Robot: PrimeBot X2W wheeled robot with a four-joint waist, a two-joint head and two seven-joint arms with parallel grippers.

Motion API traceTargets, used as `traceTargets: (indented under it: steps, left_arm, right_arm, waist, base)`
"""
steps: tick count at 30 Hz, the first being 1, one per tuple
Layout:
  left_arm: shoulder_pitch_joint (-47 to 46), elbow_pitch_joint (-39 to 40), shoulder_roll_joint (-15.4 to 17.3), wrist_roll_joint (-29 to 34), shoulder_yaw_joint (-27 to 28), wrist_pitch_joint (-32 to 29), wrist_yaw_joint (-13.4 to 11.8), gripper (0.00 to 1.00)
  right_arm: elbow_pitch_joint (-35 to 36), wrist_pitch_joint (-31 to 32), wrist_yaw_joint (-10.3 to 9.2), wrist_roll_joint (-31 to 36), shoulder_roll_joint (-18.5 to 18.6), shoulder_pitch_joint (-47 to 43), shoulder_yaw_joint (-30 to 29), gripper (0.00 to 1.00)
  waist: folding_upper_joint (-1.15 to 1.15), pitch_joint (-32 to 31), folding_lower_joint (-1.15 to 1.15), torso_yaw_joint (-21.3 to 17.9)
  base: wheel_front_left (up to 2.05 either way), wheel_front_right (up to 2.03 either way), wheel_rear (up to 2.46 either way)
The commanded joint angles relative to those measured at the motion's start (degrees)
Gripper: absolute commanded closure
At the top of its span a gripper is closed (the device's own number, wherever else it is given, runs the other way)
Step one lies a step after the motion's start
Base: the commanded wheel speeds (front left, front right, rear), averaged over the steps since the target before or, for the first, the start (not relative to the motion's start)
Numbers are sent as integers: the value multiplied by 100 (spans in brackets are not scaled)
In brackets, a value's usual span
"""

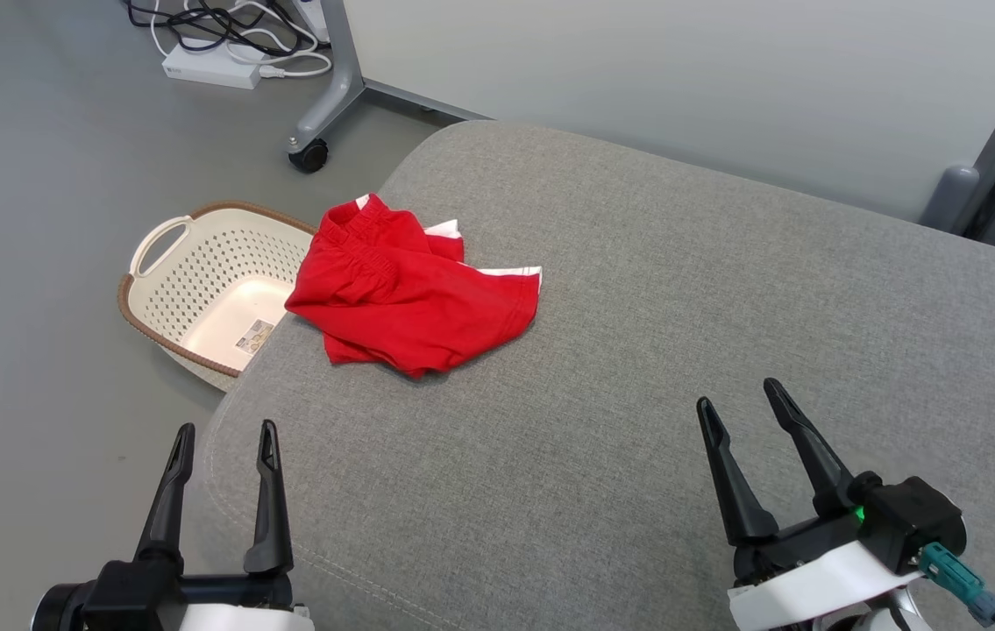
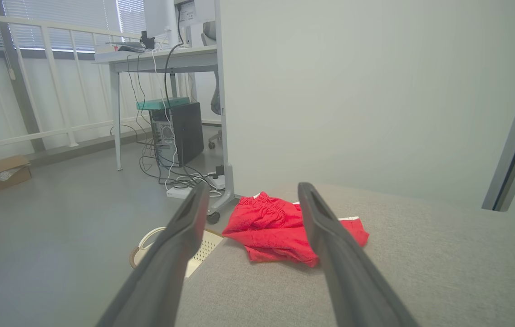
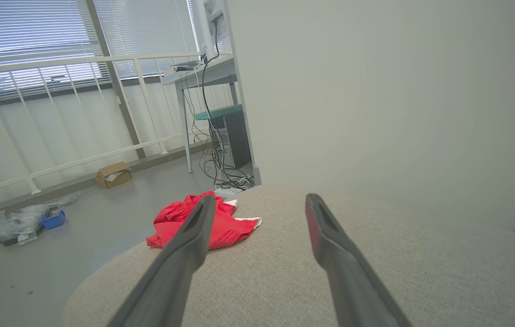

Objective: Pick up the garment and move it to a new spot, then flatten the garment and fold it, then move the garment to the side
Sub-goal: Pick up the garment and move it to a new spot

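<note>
A crumpled red garment (image 1: 409, 294) with white trim lies at the far left edge of the grey upholstered surface (image 1: 655, 350), partly overhanging toward a basket. In the left wrist view the garment (image 2: 280, 227) shows beyond the fingers; in the right wrist view it (image 3: 184, 222) lies ahead to the left. My left gripper (image 1: 225, 431) hovers open and empty at the near left corner, well short of the garment. At the near right my right gripper (image 1: 738, 393) stands open and empty too, far from the cloth.
A cream perforated laundry basket (image 1: 199, 280) sits on the floor against the surface's left edge, under the garment's corner. A wheeled stand leg (image 1: 322, 114) and a power strip with cables (image 1: 212, 61) lie beyond. A pale wall backs the surface.
</note>
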State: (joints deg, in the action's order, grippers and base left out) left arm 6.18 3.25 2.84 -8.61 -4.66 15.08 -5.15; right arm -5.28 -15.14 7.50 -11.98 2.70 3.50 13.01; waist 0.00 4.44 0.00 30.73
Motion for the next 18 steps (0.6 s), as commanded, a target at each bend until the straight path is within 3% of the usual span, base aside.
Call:
traceTargets:
  steps: [1, 9, 18]
  left_arm:
    - [38, 32, 16, -13, 30, 1, -42, 0]
    - [96, 79, 16, -16, 66, 1, -96, 0]
    - [-44, -30, 14, 47, 226, 1, 78, 0]
  right_arm:
    - [-41, -5, -2, 0, 40, 86, 4, 0]
    - [-156, -5, -2, -42, 40, 166, 65, 0]
    - [-26, -5, -2, -20, 40, -63, -82, 0]
  waist:
    - [0, 7, 0, 3]
    - [0, -38, 0, -11]
    - [0, -102, 0, -71]
  base:
    - [0, 0, 0]
    - [0, 0, 0]
    - [0, 0, 0]
